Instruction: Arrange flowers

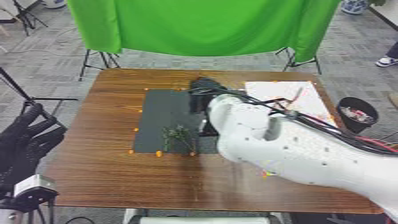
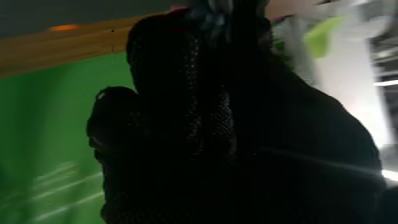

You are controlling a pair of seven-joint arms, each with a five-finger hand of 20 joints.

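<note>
A brown wooden table (image 1: 98, 170) held a dark mat (image 1: 164, 107), the landmark here.
Beyond the mat hung a green cloth (image 1: 209, 25); the white right arm (image 1: 306, 157) came in from the mat's near right side. A white sheet (image 1: 265, 90) lay to the mat's right, and well left of the mat was the left hand (image 1: 25, 135), fingers straight and spread. A waste bin (image 1: 355, 126) stood farther right of the mat. The right hand (image 1: 204, 84) was at the mat's far right part; its grip could not be told. Green stems (image 1: 178, 136) lay on the mat's near half, and small orange markers (image 1: 159, 154) dotted its edges.
</note>
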